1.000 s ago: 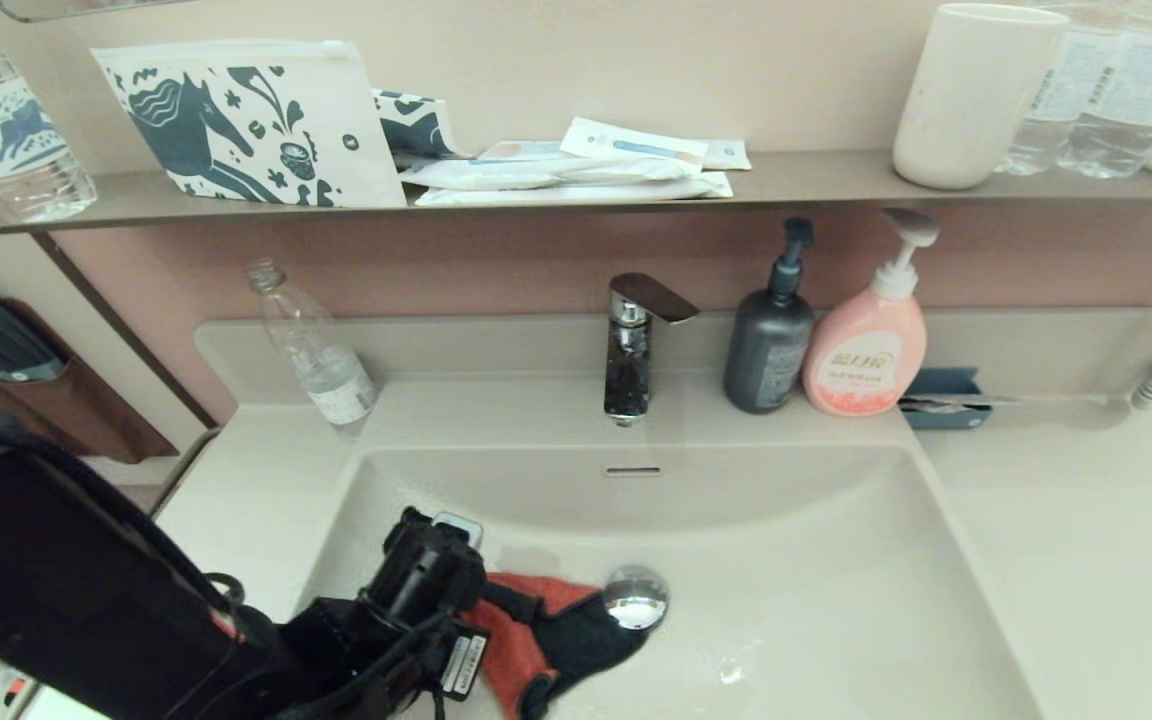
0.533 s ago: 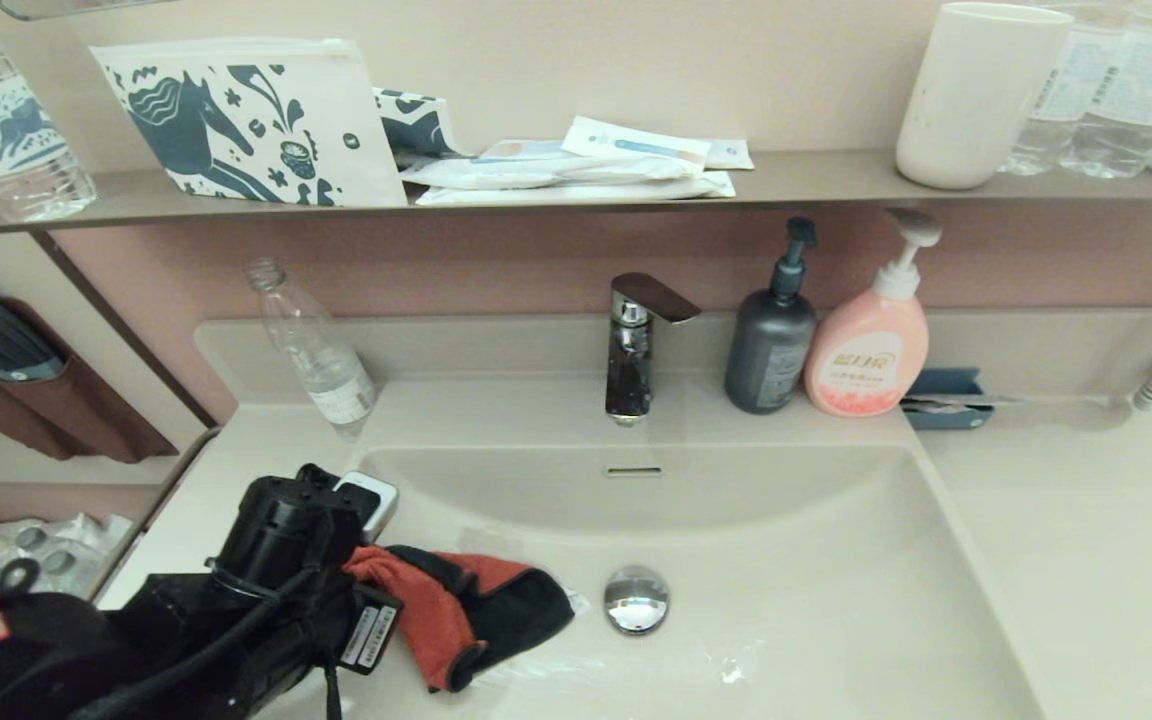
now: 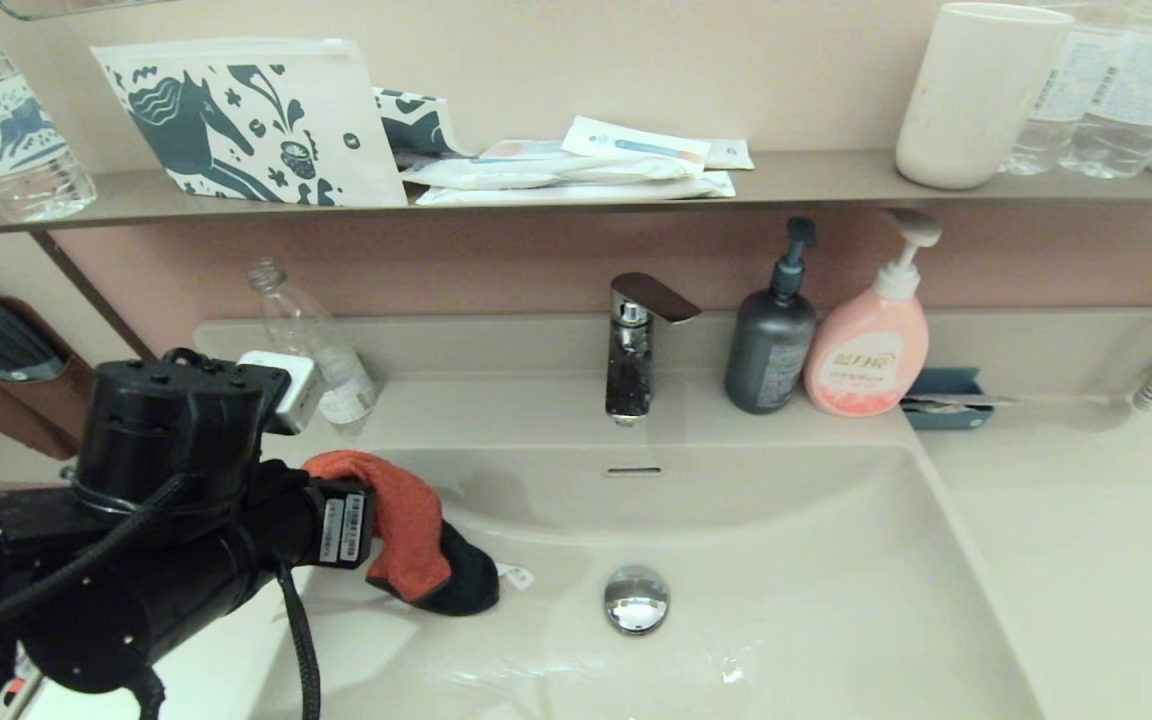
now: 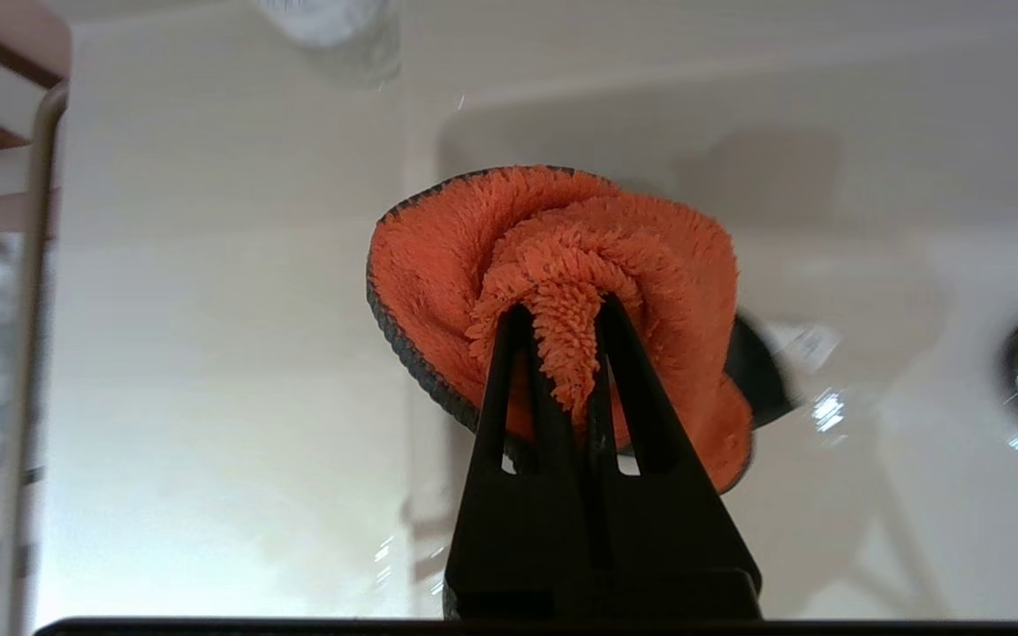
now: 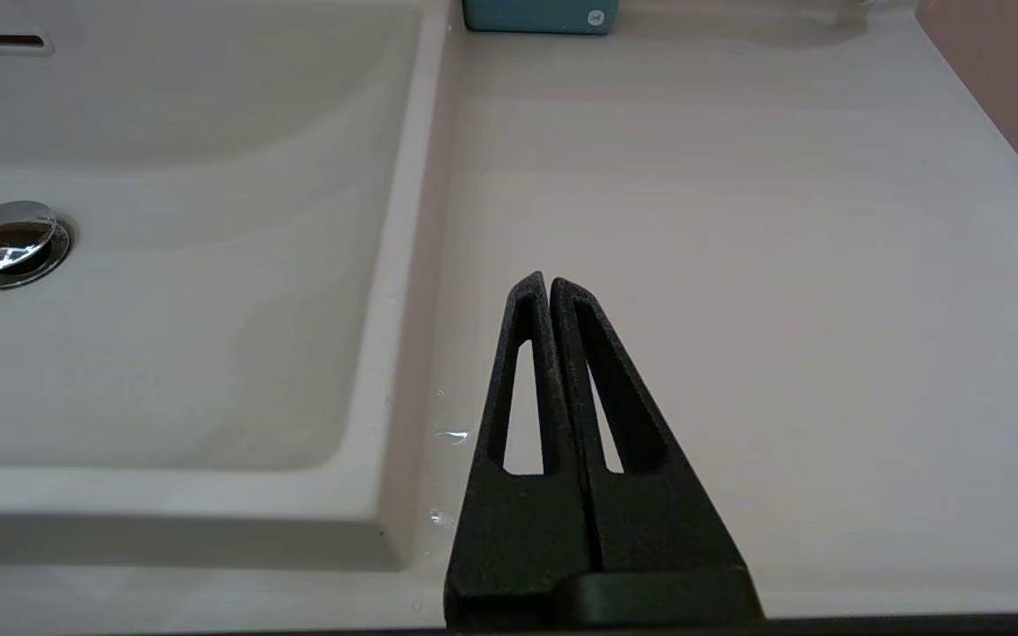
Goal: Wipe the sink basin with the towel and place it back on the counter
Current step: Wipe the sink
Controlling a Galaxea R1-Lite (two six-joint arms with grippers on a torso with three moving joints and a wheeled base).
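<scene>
The orange-red towel (image 3: 406, 520) with dark trim hangs bunched from my left gripper (image 4: 557, 311), which is shut on a fold of it. It is lifted over the left edge of the off-white sink basin (image 3: 786, 570), its dark lower end dangling above the basin's left slope. The left wrist view shows the towel (image 4: 562, 238) wrapped round the fingertips, with the counter (image 4: 208, 353) and basin below. The chrome drain stopper (image 3: 635, 598) sits bare in the basin's middle. My right gripper (image 5: 548, 281) is shut and empty, parked over the right counter (image 5: 739, 221); the head view does not show it.
A clear plastic bottle (image 3: 308, 340) stands on the left counter just behind my left arm. The faucet (image 3: 636, 345), a dark pump bottle (image 3: 769, 335) and a pink soap bottle (image 3: 868, 340) line the back ledge. A wall shelf (image 3: 796, 180) with a patterned pouch (image 3: 246, 120) hangs above.
My left gripper has carried the towel up and to the left, from beside the drain on the basin floor to above the basin's left rim. The drain now shows fully.
</scene>
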